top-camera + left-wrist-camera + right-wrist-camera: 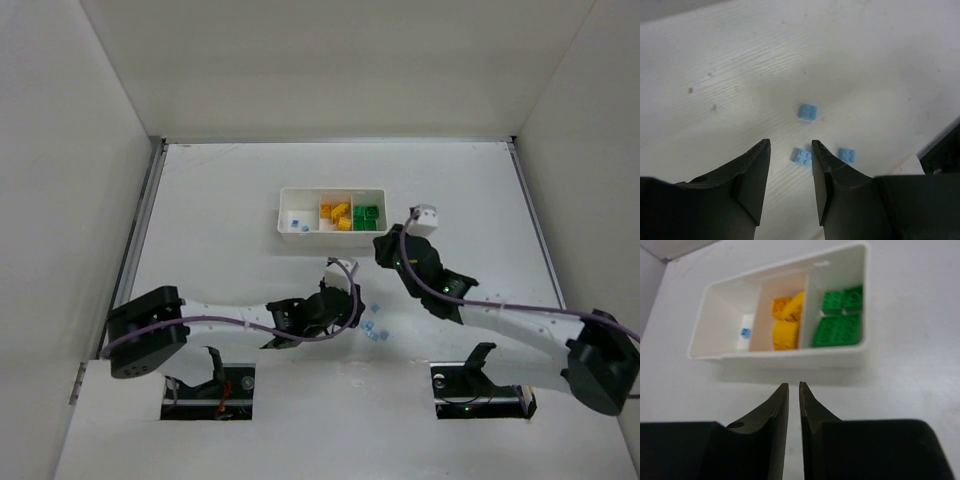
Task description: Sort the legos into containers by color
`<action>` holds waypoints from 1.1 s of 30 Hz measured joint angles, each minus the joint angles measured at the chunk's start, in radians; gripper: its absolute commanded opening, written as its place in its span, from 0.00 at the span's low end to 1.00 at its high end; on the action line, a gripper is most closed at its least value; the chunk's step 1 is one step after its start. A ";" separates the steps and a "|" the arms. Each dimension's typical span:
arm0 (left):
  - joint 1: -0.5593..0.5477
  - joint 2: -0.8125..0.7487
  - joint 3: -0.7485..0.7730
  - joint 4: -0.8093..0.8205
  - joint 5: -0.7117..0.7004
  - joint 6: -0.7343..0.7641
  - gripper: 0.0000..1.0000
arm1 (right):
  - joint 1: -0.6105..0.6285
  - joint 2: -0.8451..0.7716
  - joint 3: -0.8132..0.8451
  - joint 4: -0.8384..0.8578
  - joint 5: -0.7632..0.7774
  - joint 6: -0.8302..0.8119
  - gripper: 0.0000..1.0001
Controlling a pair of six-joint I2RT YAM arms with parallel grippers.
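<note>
Toward the table's (pixel 220 200) far edge, overhead, sits the tray (pixel 282 210); four blue legos (pixel 372 326) lie loose mid-table. Left wrist: left gripper (pixel 790 145) half-spread, empty, one finger (pixel 822 165) crowding a brick (pixel 801 156) that I'd guess could flick away. Right wrist: right gripper (pixel 794 386) pressed together, empty; compartments hold two blues (pixel 745 332), yellows (pixel 785 322), greens (pixel 837 320).

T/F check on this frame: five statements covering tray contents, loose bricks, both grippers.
The green bricks sit in the tray's right-hand compartment. True.
The middle compartment is empty. False: it holds yellow-orange bricks.
Four blue bricks lie loose on the table near the left gripper. True.
The right gripper holds a green brick. False: it is shut, empty, short of the tray.
The left gripper is shut on a blue brick. False: it is open, holding nothing.
</note>
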 measured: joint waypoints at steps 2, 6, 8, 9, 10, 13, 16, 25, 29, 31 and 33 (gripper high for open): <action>-0.019 0.054 0.033 0.022 0.005 0.024 0.36 | -0.001 -0.101 -0.093 -0.055 0.023 0.048 0.21; -0.024 0.159 0.093 0.048 0.014 0.067 0.36 | 0.011 -0.233 -0.212 -0.211 0.050 0.173 0.39; -0.023 0.214 0.126 0.055 0.017 0.088 0.36 | 0.034 -0.298 -0.256 -0.288 0.068 0.240 0.46; -0.023 0.238 0.140 0.056 0.022 0.097 0.36 | 0.045 -0.332 -0.275 -0.325 0.079 0.271 0.46; -0.023 0.257 0.152 0.056 0.027 0.105 0.36 | 0.053 -0.366 -0.290 -0.360 0.088 0.301 0.46; -0.023 0.298 0.176 0.056 0.042 0.122 0.36 | 0.061 -0.455 -0.310 -0.446 0.108 0.371 0.46; -0.021 0.323 0.192 0.056 0.049 0.132 0.35 | 0.061 -0.497 -0.311 -0.482 0.110 0.404 0.46; -0.015 0.391 0.224 0.056 0.046 0.145 0.21 | 0.138 -0.405 -0.290 -0.552 0.079 0.428 0.39; -0.008 0.393 0.224 0.056 0.032 0.147 0.14 | 0.229 -0.382 -0.231 -0.646 0.074 0.466 0.37; 0.001 0.390 0.220 0.056 0.027 0.147 0.13 | 0.277 -0.372 -0.195 -0.690 0.074 0.491 0.39; 0.020 0.370 0.205 0.055 0.023 0.147 0.13 | 0.310 -0.349 -0.173 -0.717 0.070 0.509 0.45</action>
